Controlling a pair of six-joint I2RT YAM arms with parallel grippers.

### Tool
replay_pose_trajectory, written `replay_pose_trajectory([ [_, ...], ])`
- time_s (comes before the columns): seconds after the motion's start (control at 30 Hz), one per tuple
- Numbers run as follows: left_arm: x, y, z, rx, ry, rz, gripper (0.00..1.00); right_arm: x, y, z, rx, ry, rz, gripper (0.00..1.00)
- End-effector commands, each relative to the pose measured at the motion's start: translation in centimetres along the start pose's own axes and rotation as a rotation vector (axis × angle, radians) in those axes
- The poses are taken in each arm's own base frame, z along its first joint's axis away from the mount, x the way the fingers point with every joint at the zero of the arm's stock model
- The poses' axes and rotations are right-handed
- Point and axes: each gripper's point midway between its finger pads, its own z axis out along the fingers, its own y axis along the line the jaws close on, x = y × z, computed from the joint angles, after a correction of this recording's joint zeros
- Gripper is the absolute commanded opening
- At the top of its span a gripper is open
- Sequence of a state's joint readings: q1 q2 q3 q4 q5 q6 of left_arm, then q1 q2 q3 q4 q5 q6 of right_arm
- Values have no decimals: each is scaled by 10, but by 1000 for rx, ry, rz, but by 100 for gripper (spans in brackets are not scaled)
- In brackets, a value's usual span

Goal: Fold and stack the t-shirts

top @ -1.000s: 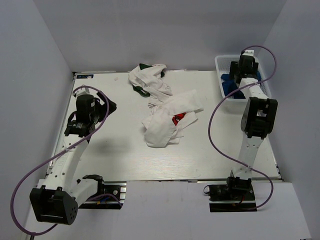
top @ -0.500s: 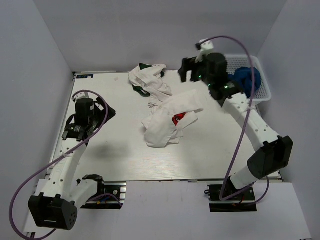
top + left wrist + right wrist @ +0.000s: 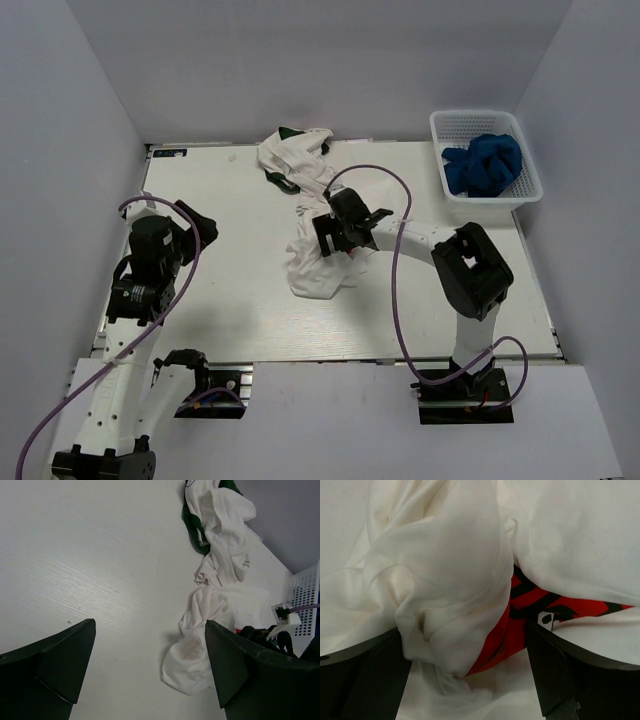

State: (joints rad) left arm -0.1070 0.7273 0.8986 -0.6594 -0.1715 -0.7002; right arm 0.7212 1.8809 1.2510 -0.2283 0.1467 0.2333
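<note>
Top view: a crumpled, soft white shirt with red print point(image 3: 312, 268) lies mid-worktop point(image 3: 230, 310). A rumpled white-and-green shirt point(image 3: 298, 160) sits at the far edge. A blue shirt point(image 3: 485, 165) is bunched in the white mesh basket point(image 3: 480, 117), far right. The right arm is bent low, with the right hand point(image 3: 335, 242) down on the print shirt. The left arm is raised, left hand point(image 3: 200, 222) over bare worktop.
Left wrist view: dark fingers spread wide, holding nothing.
Right wrist view: fingers wide apart, straddling wrinkled folds, not clamped.
</note>
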Motion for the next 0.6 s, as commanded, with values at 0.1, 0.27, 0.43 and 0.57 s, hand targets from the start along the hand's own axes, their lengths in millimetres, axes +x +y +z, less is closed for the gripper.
replay_pose_trajectory([
  [0.1,9,9,5,-43,26,-6,100,4,-2,32,18,-17,21,90],
  [0.27,8,6,5,-36,32,-6,100,13,3,36,-2,-2,50,43],
  [0.43,7,3,5,-16,23,-10,100,-38,13,-11,-60,-184,45,0],
  [0.57,6,3,3,-17,24,0,100,-125,-24,-92,122,-471,75,0],
])
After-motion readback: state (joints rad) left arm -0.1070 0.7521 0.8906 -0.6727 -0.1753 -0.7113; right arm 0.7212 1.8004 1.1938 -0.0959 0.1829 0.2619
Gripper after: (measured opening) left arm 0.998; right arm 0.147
